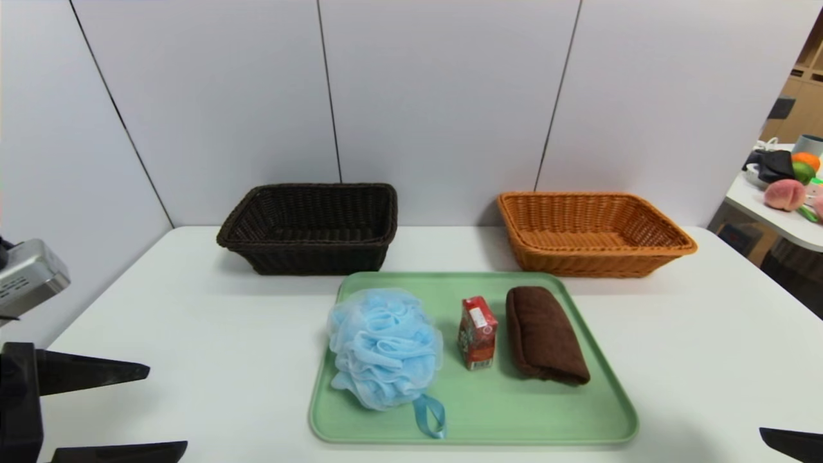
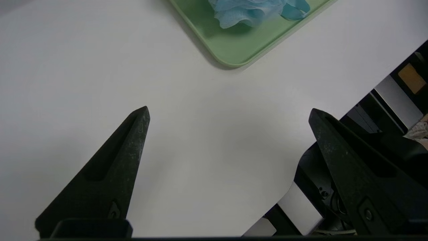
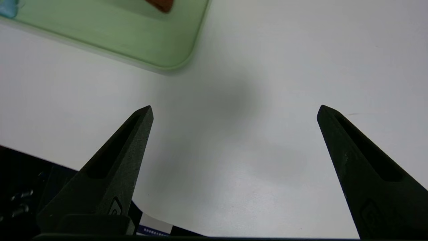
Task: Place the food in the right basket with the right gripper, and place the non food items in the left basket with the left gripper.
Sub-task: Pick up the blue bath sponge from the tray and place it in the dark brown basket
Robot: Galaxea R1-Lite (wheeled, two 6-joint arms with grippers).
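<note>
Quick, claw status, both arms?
Left claw: open, empty, above the table left of the tray.
Right claw: open, empty, near the tray's right corner.

Centre of the frame, the tray sits on the table. On it, left to right: bath puff, carton upright, rolled towel. Above it, toward the wall, the left basket sits upper left, the right basket upper right, well apart.

pale grey panelled wall with dark seams behind a smooth white tabletop. off to the right, a second white table and tan wooden shelving.
</note>
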